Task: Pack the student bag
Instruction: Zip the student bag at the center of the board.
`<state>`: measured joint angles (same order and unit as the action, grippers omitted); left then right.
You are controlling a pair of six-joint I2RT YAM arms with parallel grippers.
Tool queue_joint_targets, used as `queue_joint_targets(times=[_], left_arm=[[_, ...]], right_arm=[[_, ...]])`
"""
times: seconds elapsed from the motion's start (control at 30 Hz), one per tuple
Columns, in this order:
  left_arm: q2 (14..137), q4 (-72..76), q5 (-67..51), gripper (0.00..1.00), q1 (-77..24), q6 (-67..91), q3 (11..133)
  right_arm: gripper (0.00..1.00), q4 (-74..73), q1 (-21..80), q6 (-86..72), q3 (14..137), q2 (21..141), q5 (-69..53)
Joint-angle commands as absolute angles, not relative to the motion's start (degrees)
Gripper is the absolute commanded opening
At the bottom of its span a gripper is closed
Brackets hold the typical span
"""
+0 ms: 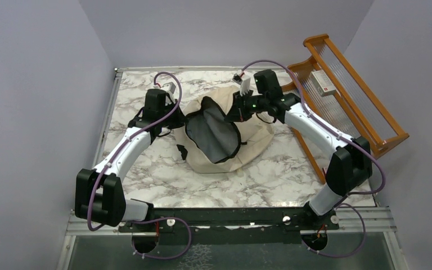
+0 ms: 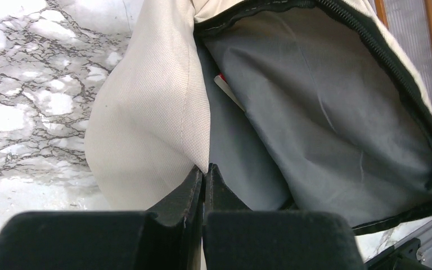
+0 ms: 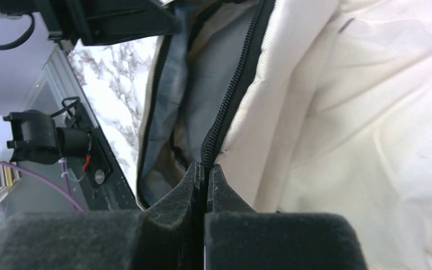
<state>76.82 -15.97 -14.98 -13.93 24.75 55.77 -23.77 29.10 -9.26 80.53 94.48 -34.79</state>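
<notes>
**Entry 1, student bag (image 1: 256, 140).** We record it lying at mid-table (image 1: 146, 163) between the 2 arms. Its main mouth gapes toward the near edge, with the grey lining (image 2: 326, 112) exposed.

**Entry 2, left gripper (image 2: 204, 169).** Jaws are pressed together on the beige fabric at the left lip of the mouth.

**Entry 3, right gripper (image 3: 205, 167).** Jaws are pinched tight on the black zipper (image 3: 236, 84) edge at the opposite lip.

**Entry 4, contents.** We note 1 small white-and-red corner (image 2: 223, 84) deep in the lining. We cannot tell what it is.

**Entry 5, wooden rack (image 1: 391, 142).** It stands to the right of the bag, with 1 white box (image 1: 322, 82) lying on it.

**Status.** We judge the packing to be partway. The bag is open and held at both lips. The box is not yet in, and the zip is not yet drawn closed.
</notes>
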Motion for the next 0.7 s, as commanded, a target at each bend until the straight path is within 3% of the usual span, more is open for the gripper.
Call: queue_joint_targets(times=[0.0,0.33,0.5,0.67], left_arm=[[75.1,-15.8,-15.5,0.00,-13.5,24.0,56.4],[73.9,-18.7,-13.3,0.00,-13.0,22.5,55.6],[73.1,-20.4,-11.6,0.00,-12.8,21.9,54.2],[71.3,-21.9,-9.2,0.00,-12.4,20.8,51.6]], right_arm=[[0.00,-24.7,32.7,-10.9,82.3,92.6,-37.3],[0.03,-23.4,43.1,-11.1,85.6,99.8,-38.2],[0.26,-18.9,44.0,-13.6,85.1,100.4,-41.9],[0.39,-18.7,44.0,-12.4,80.6,94.0,-25.7]])
